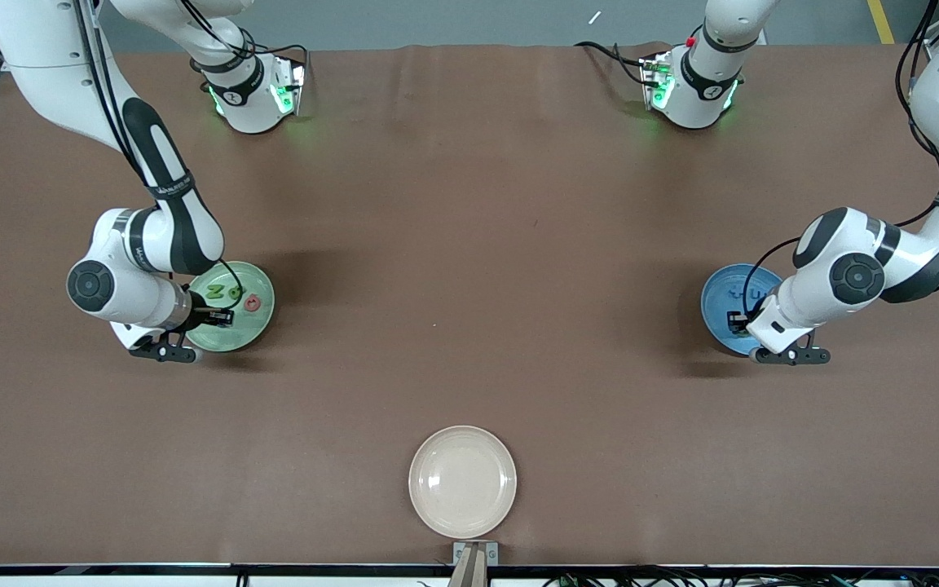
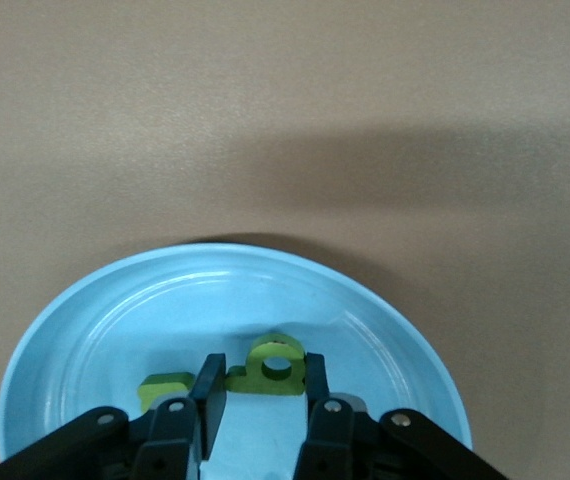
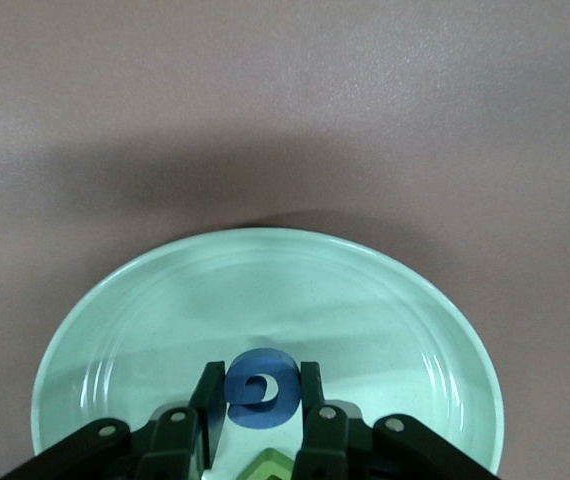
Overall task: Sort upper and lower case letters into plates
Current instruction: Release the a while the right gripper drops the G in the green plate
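Note:
The pale green plate lies toward the right arm's end of the table. It holds a green N, another letter and a round pink piece. My right gripper is low in this plate, its fingers on both sides of the blue G, which rests on the plate; a green piece lies beside it. The sky blue plate lies toward the left arm's end. My left gripper is low in it, fingers against the green b. Another green letter lies beside it on the plate.
A cream-beige round plate with nothing on it sits near the table edge closest to the front camera, midway between the arms. Brown tabletop stretches between the two plates.

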{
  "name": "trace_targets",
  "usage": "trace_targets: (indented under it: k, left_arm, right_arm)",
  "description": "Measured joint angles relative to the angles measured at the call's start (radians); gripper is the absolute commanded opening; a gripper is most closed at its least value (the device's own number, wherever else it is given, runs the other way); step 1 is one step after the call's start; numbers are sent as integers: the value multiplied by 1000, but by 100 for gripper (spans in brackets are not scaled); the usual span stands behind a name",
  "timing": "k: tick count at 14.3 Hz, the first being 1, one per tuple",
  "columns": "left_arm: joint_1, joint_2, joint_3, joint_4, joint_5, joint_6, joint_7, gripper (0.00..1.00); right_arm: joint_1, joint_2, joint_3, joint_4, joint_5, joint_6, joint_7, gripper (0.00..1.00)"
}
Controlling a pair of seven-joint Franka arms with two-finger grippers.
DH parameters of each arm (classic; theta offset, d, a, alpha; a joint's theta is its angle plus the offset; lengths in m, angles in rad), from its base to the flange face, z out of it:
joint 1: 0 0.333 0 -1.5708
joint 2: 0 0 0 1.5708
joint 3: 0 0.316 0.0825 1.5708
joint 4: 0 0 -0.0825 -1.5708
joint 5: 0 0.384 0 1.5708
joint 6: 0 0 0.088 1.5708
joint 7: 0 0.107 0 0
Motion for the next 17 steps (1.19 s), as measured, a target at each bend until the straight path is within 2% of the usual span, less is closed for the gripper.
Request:
trace_targets:
  k: [1, 2, 3, 4, 6, 10, 13, 17]
  left_arm:
    - [-1, 1, 0, 0, 0, 0, 0, 30]
    - [-1, 1, 1, 0, 0, 0, 0, 45]
    - [-1, 1, 1, 0, 0, 0, 0, 72]
    - [-1, 1, 1, 0, 0, 0, 0, 89]
    - [-1, 1, 2, 2, 1, 0, 0, 99]
    - [1, 1, 1, 17, 2, 0, 0, 99]
    - [1, 0, -5, 24, 2, 1, 0, 99]
    - [0, -3, -18, 26, 2, 0, 0, 99]
  right_arm:
    - [0, 0, 0, -2, 0, 0, 0, 32]
    - [0, 0, 0, -4, 0, 0, 0, 77]
    - [0, 0, 0, -6, 0, 0, 0, 100]
    - [0, 0, 0, -8, 0, 0, 0, 100]
    - [0, 0, 0, -9, 0, 0, 0, 100]
    - [0, -1, 1, 25, -6, -28, -18, 100]
    - [0, -8, 0, 165, -27, -251, -48, 100]
    - [-2, -22, 0, 410, -114, -528, -54, 100]
